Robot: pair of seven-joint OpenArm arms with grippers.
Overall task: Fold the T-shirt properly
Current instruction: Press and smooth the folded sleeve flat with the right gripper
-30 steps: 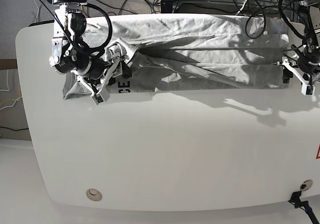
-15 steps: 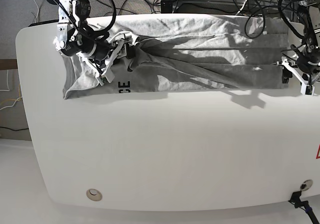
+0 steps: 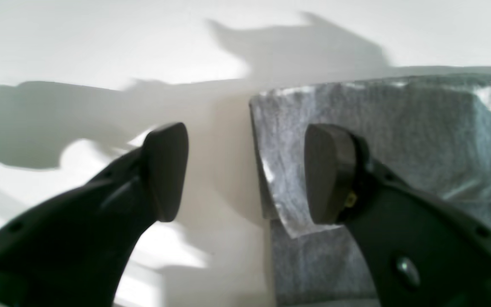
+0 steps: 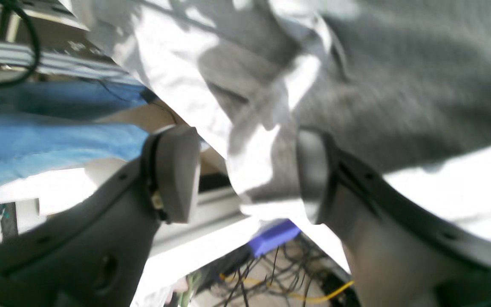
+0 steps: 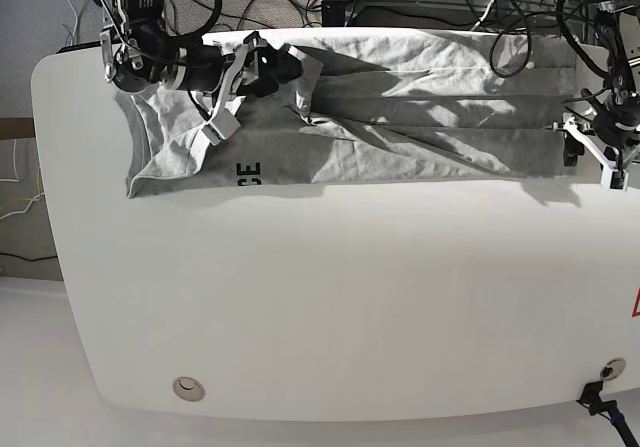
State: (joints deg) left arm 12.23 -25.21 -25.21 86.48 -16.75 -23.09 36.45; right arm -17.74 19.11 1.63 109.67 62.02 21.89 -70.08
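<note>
T-shirt [image 5: 400, 117] cloth is the thing nearest to both claws. The right gripper [image 4: 245, 179] stands with its two fingers spread, and a hanging fold of the grey cloth falls between them; in the right wrist view the cloth is just beside the right-hand pad [image 4: 313, 175] and well clear of the other one, so nothing is pinched there. In the base view this right gripper [image 5: 240, 77] is at the far left part of the shirt, inside its upper edge, with a bunched ridge of cloth beside it.

The left gripper [image 3: 245, 170] is spread as well. One finger is over the bare white table [image 3: 79, 51], the other over the shirt's straight end edge [image 3: 258, 140], and the gap between them is free of cloth. In the base view the left gripper [image 5: 598, 157] is at the right end of the shirt.

Outward from the claws, the shirt lies stretched as a long wrinkled band along the far side of the table [image 5: 330, 307]. Its near edge is almost straight, and black letters [image 5: 248, 174] show at this edge near the left end.
</note>
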